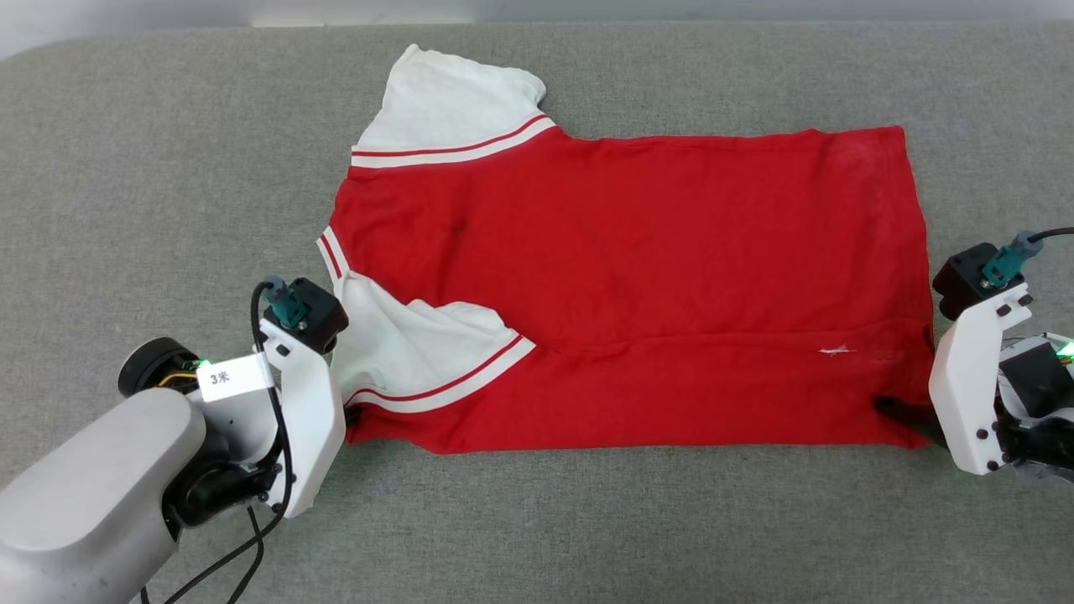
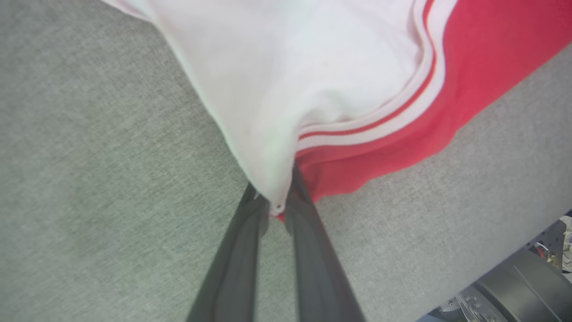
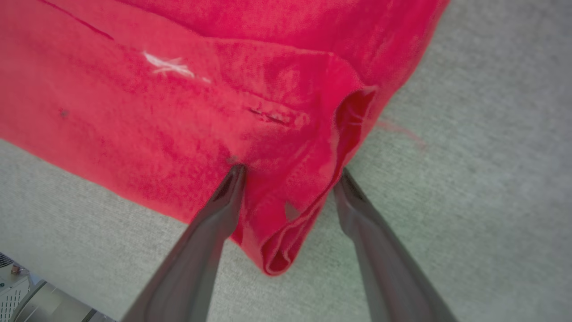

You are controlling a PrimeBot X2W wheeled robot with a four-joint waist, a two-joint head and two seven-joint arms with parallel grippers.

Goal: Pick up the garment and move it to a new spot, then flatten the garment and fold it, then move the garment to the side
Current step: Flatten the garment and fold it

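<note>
The left gripper [image 2: 273,199] clenches the garment [image 1: 629,277] at its sleeve corner; the right gripper [image 3: 290,172], fingers released, straddles its hem corner.

1 red T-shirt [image 1: 629,277] w/ 2 white sleeves [image 1: 445,92]. 2 grippers: left gripper [image 2: 275,197] & right gripper [image 3: 290,172]. 1 grey worktop [image 1: 168,168]. 1 small label [image 1: 228,377].
</note>
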